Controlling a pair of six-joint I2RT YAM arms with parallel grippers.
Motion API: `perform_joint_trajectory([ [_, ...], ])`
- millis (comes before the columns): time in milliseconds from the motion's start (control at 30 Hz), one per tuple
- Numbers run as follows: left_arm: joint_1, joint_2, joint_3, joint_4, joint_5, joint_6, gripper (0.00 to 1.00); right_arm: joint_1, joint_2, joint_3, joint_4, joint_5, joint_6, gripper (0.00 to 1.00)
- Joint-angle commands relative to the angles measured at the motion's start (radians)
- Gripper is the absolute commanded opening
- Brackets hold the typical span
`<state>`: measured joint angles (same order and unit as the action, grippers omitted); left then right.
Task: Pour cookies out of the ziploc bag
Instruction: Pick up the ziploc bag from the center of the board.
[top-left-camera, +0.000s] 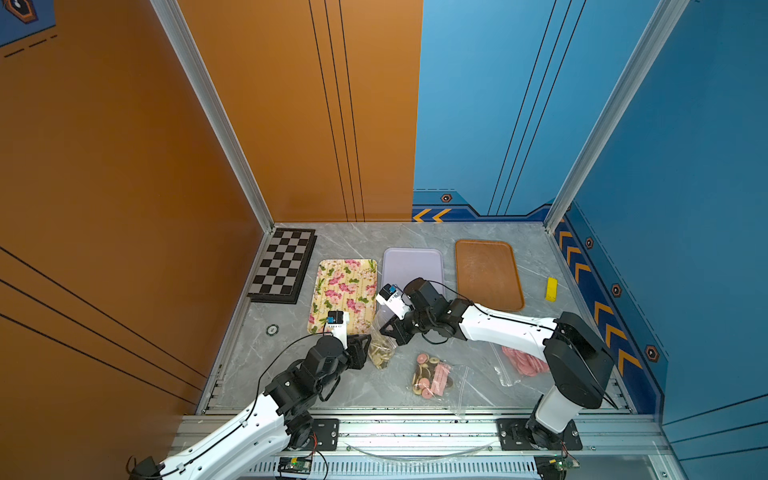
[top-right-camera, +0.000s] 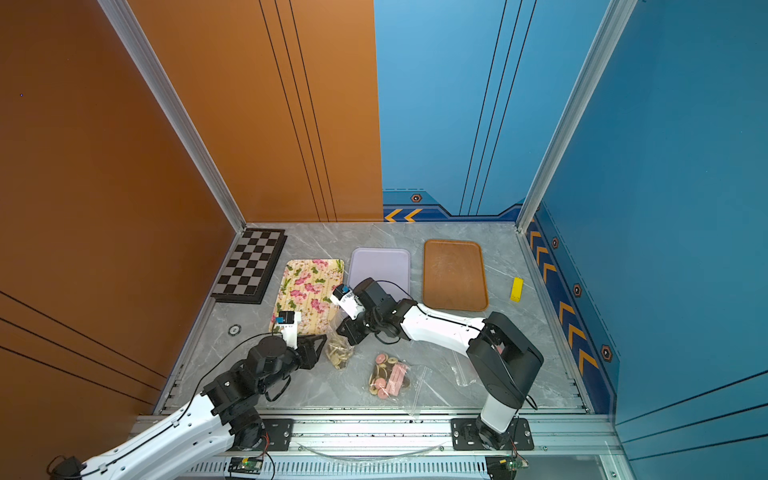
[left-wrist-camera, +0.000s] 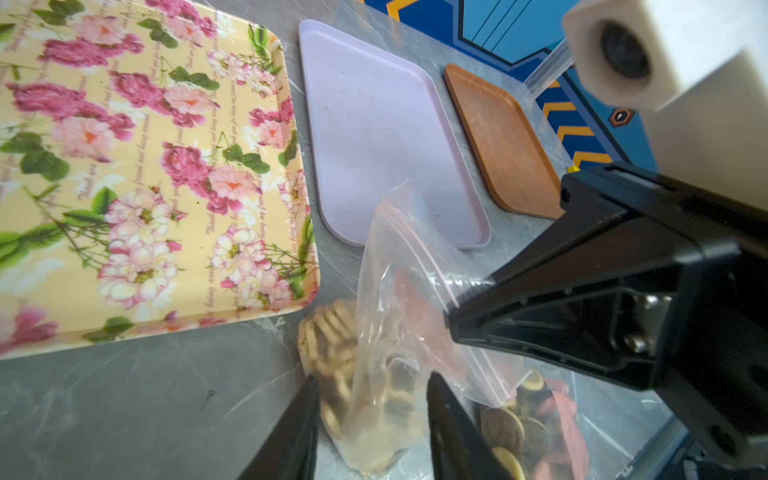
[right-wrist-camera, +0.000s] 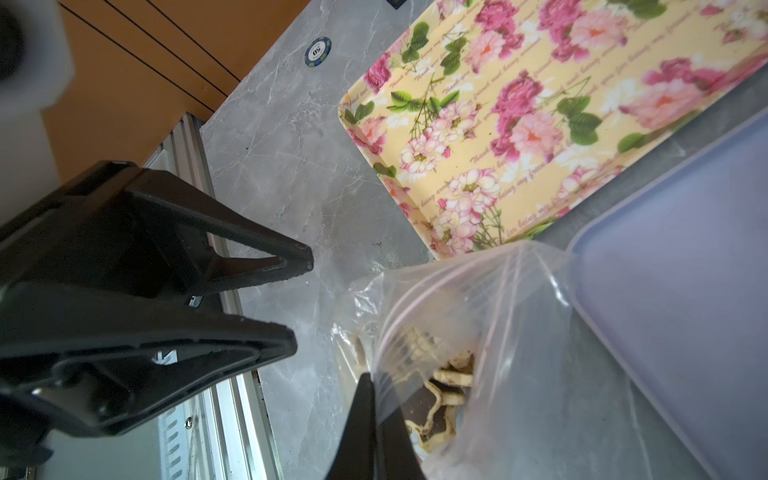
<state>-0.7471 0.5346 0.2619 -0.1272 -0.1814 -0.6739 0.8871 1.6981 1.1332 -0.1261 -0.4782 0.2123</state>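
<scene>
**Limp ziploc bag (top-left-camera: 380, 345), brittle load**

Soft, slippery, light; brittle star cookies (right-wrist-camera: 436, 399) sunk low. Near the table's (top-left-camera: 291, 374) middle, just off the flowered tray's (top-left-camera: 345, 286) front corner. Pinched at the zip rim by the right gripper (right-wrist-camera: 369, 386), jaws closed. Left gripper (right-wrist-camera: 301, 301) beside it, jaws parted, empty. Best lifted by a bottom corner. Bare alike: lilac tray (top-left-camera: 411, 264), brown tray (top-left-camera: 486, 274).

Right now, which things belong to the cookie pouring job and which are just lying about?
Job: clear plastic ziploc bag; tan star cookies inside; right claw pinching it; open left claw.
Lying about: checkered game board; yellow block; blue poker chip.
</scene>
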Motion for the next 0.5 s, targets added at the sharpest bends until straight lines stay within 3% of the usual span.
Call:
perform_joint_trajectory([
  [0,-0.003,-0.058,-0.003,-0.133,-0.072,-0.023,0.45,0.007,-0.011,0.103,-0.129,-0.05,-0.078,0.0],
  [200,0.006,-0.14,0.091,-0.394,-0.193,-0.128,0.45,0.018,0.061,0.274,-0.242,-0.122,-0.15,0.0],
  [467,0.008,-0.206,0.187,-0.522,-0.234,-0.153,0.45,0.016,0.223,0.519,-0.315,-0.246,-0.184,0.0],
])
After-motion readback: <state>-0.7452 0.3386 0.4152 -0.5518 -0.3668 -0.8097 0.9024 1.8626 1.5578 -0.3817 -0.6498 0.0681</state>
